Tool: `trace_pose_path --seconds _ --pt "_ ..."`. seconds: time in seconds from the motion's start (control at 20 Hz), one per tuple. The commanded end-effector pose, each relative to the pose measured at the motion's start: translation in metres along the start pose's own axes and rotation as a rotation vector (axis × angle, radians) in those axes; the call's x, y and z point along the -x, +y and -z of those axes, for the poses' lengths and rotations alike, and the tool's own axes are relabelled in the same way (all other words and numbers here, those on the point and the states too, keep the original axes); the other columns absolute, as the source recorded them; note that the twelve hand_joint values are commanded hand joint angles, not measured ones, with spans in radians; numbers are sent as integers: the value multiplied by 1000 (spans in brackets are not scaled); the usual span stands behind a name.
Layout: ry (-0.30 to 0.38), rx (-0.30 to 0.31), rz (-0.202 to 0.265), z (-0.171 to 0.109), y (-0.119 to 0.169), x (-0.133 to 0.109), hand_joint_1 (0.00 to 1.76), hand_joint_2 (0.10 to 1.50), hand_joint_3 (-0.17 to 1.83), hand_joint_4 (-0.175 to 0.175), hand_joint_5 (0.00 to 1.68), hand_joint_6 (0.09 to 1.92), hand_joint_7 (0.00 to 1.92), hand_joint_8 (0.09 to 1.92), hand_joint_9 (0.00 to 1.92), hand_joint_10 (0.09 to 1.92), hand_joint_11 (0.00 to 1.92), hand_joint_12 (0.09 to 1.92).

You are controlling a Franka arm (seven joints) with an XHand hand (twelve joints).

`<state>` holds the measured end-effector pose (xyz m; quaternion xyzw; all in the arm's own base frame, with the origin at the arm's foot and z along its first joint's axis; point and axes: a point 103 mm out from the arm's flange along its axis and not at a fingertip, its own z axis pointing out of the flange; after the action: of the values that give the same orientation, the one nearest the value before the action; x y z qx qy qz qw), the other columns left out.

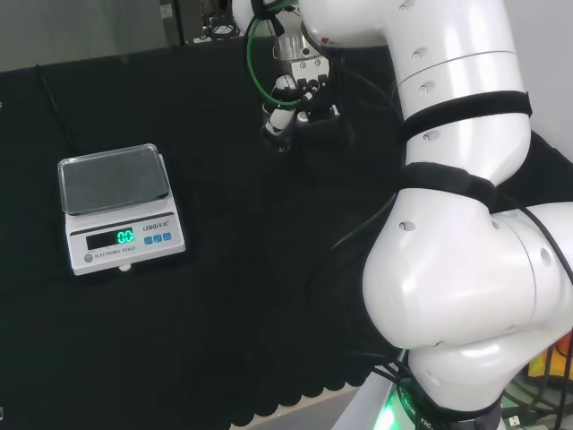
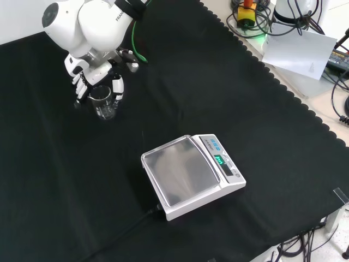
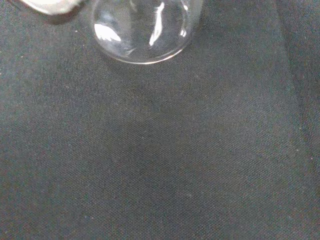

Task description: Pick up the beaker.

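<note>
A small clear glass beaker [image 2: 104, 105] stands upright on the black cloth at the far left of the front view. The black and white hand [image 2: 97, 75] hangs right over it. Its fingers [image 2: 80, 88] reach down on one side of the rim and its thumb [image 2: 118, 90] on the other, fairly straight; I cannot tell whether they touch the glass. In the head view the hand [image 1: 291, 100] is at the far middle of the bench, beside the arm's white links. The wrist view has the beaker's round base [image 3: 145, 30] resting on the cloth.
A white electronic scale [image 2: 191, 176] with a lit green display sits in the middle of the cloth in the front view, well apart from the beaker; in the head view the scale [image 1: 116, 208] is at the left. Cables and boxes lie beyond the cloth's scalloped edge [image 2: 283, 87].
</note>
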<state>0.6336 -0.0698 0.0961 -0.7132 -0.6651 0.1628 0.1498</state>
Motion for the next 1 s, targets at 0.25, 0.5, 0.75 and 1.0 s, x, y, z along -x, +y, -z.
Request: trace_pose_path --seconds 0.25,0.5,0.75,1.0 --pt "-62 101 -14 -2 12 -15 1122 867 556 -150 756 1211 924 1244 1256 934 1313 967" --pt "-58 119 -14 1 10 -14 1222 990 383 -175 836 1255 896 1276 1306 1044 1310 1013" --pt "-57 157 -20 28 -3 -10 1235 925 510 -175 851 1273 903 1290 1329 1062 1300 1044" --pt "-68 202 -33 66 -24 -8 1237 883 593 -175 860 1289 911 1306 1338 1071 1296 1060"
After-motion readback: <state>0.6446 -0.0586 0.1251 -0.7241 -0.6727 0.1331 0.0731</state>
